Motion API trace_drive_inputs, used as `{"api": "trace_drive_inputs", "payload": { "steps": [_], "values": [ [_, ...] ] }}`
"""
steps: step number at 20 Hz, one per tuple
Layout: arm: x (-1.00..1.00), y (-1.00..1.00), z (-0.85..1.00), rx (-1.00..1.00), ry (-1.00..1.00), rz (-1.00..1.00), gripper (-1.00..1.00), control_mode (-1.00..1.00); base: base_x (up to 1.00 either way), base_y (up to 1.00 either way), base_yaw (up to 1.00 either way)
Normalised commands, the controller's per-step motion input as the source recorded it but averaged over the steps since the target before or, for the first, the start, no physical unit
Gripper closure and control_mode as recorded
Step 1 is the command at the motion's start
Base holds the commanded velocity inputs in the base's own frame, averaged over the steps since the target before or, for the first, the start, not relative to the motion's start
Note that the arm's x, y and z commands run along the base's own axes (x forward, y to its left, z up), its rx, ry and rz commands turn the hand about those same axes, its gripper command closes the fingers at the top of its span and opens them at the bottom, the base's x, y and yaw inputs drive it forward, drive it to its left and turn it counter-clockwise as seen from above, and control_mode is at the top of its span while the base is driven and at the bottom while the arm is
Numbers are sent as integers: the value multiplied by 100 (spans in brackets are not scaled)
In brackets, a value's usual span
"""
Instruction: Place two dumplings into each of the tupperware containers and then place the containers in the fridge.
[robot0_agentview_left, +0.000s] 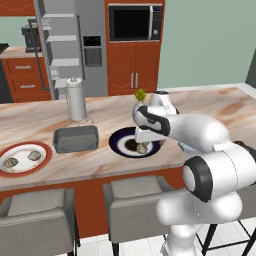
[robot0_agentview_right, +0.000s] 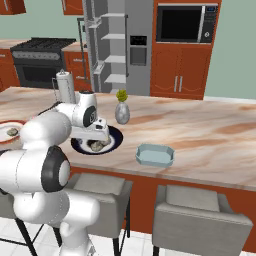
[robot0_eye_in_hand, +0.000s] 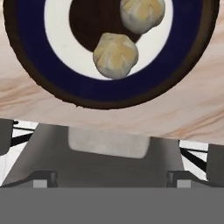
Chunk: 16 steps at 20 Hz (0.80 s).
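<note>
On the marble counter (robot0_agentview_left: 100, 165), going left to right in the left base view: the red-rimmed plate (robot0_agentview_left: 23, 159) at 9 o'clock carries two dumplings (robot0_agentview_left: 34, 155), one beside the other. Next comes the dark grey tub (robot0_agentview_left: 75, 139), with nothing in it that can be made out, and behind it at 12 o'clock stands a paper towel roll (robot0_agentview_left: 76, 99) on its holder. To the right lies the dark blue plate (robot0_agentview_left: 135, 143), and a grey vase (robot0_agentview_right: 122, 113) with a green sprig stands just behind it. The light blue-grey tub (robot0_agentview_right: 155, 154) lies well apart to the right of that plate in the right base view, with bare counter between. Beyond the counter the fridge (robot0_agentview_left: 65, 47) stands open, pale shelves showing, with the black microwave (robot0_agentview_left: 135, 23) to its right. Grey stools (robot0_agentview_left: 131, 202) line the near side of the counter.

The arm reaches forward from the base and bends down at the wrist, so the gripper (robot0_agentview_left: 142, 147) points straight down over the dark blue plate. Its jaws stand wide apart and hold nothing.

In the hand view two dumplings (robot0_eye_in_hand: 115, 55) lie on that plate, one at 3 o'clock of its centre and one at 6 o'clock of it, touching or nearly so. That makes four dumplings, two plates and two tubs.
</note>
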Motion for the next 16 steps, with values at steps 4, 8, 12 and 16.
{"api": "trace_drive_inputs", "payload": {
  "steps": [4, 8, 12, 16],
  "values": [
    [70, 8, -19, 0, 1, 0, -100, -100, 0, 0, 0],
    [47, 5, -28, 0, 6, 0, -100, -100, 0, 0, 0],
    [38, 1, -41, 0, 3, 0, -100, -100, 0, 0, 0],
    [39, 2, -54, 0, 2, 0, -100, -100, 0, 0, 0]
  ]
}}
